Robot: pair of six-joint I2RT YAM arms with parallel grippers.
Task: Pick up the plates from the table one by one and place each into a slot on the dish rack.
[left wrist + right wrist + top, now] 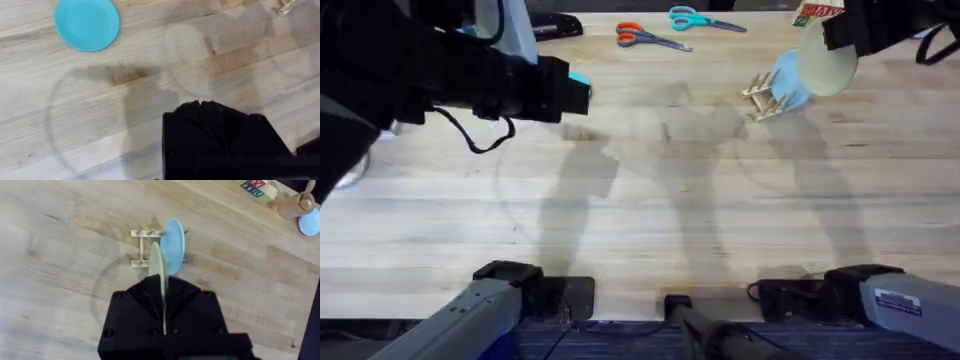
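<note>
One pale yellow plate (158, 262) edgewise in right hand (163, 292), above dish rack (142, 247)

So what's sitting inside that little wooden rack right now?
A light blue plate stands on edge in the dish rack. The right claw holds the pale yellow plate above, hiding part of the rack.

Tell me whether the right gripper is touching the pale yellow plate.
Touching. The right wrist view shows the pale yellow plate on edge, pinched between the right gripper fingers, above the dish rack.
</note>
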